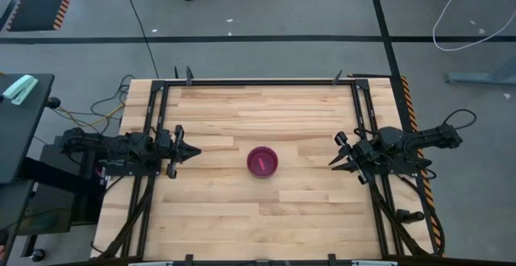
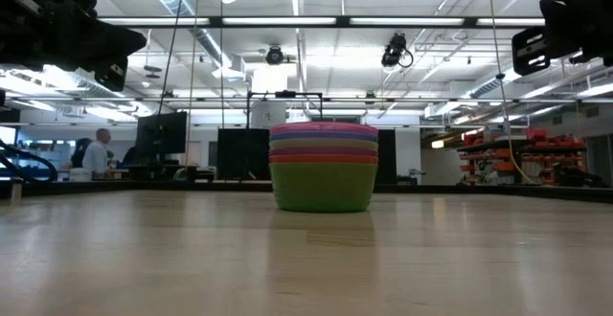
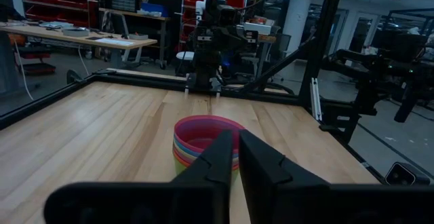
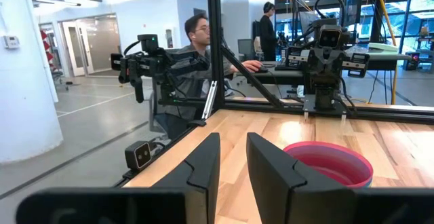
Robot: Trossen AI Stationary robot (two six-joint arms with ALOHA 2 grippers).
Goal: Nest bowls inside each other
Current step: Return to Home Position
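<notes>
Dark left pincer (image 3: 235,137) closed, right pincer (image 4: 232,140) ajar

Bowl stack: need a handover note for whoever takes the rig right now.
Left claw: shut, empty, at the left table edge, clear of the bowls.
Right claw: slightly open, empty, at the right edge.
Stack of small round plastic bowls: one nested pile mid-table on the wooden table, green bowl at the bottom, magenta-pink bowl on top. No loose bowl in view.
Done: nesting.
Left: nothing to pick. Just confirm both arms are parked at home.
</notes>
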